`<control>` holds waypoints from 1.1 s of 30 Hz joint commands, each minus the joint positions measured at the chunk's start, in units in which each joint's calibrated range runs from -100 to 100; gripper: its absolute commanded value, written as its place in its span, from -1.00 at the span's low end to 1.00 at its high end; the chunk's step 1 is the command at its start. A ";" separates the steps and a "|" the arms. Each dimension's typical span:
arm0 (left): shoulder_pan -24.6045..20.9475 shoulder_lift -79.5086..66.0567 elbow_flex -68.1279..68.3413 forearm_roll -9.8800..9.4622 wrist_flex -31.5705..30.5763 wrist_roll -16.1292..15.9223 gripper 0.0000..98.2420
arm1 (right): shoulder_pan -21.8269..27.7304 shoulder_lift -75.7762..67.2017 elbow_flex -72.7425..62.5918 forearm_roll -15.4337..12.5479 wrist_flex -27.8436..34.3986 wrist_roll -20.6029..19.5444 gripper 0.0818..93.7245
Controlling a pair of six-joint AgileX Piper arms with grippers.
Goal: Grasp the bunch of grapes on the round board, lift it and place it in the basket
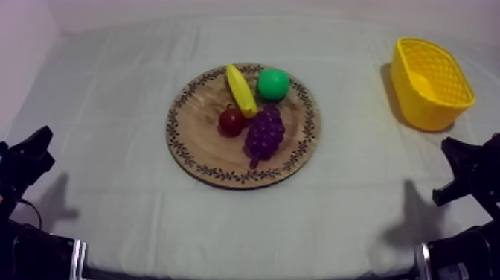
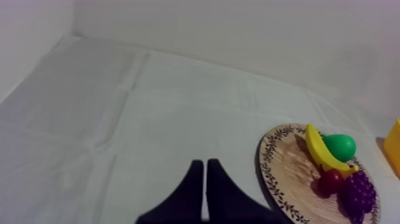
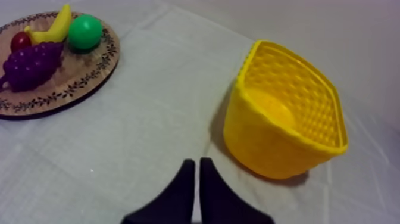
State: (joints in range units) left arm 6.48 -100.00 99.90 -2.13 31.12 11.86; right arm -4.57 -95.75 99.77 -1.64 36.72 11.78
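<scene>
Left gripper (image 2: 205, 162) and right gripper (image 3: 197, 161) are clenched on nothing, raised above the table's (image 1: 111, 208) left and right sides. Grapes (image 1: 265, 134) lie on the board (image 1: 199, 153), toward its near rim. The basket (image 1: 420, 112) stands near the far right corner, so the right arm probably suits

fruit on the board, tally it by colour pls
yellow: 1, the banana
green: 1, the round fruit
red: 1, the small red fruit
purple: 1, the bunch of grapes
total: 4
</scene>
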 commanded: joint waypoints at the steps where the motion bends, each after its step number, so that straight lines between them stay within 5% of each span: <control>1: -0.01 0.00 -0.01 0.00 0.00 -0.01 -1.00 | -0.02 0.00 0.01 0.05 0.13 -0.09 -0.99; 20: -0.01 0.00 -0.01 0.00 0.00 -0.01 -1.00 | -0.30 0.00 -0.15 0.35 -1.04 -0.93 -0.99; 33: -0.01 0.00 -0.01 0.00 0.00 -0.01 -1.00 | -4.20 14.08 -15.01 4.32 0.22 -2.56 -0.99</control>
State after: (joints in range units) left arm 6.48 -100.00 99.90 -2.13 31.12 11.86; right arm -8.51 -85.42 89.13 2.92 35.78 8.44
